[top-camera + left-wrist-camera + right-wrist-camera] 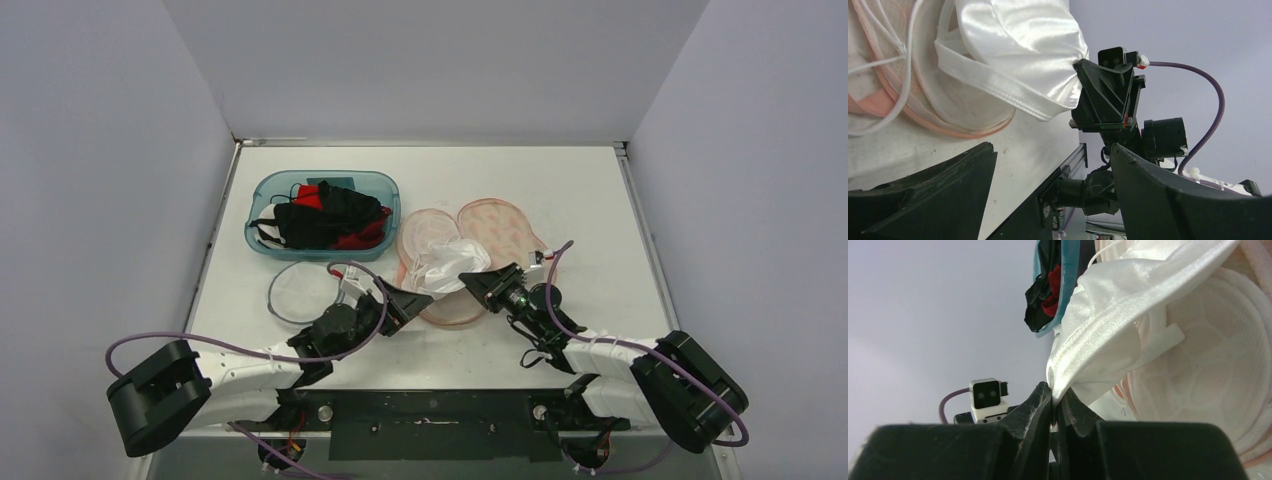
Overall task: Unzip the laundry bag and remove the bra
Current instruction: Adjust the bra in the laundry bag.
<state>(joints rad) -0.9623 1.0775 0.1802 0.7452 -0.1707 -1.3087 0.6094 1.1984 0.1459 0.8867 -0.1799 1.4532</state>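
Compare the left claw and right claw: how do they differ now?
The left claw is open; the right claw is shut. The left claw holds nothing; the right claw pinches the bra's edge. The left claw is at the bag's near left, the right claw at its near right. Both point toward the bra.

**Pinching the Bra Over an Opened Bag**

Mid-table, spread open in two pink mesh halves: laundry bag. Heaped where the halves meet, white bra, nipped at its near edge by the closed right gripper. Just left, low by the bag's near rim, left gripper. Farther left, teal tub piled with black and red garments. Nearer, clear round ring flat on the table.
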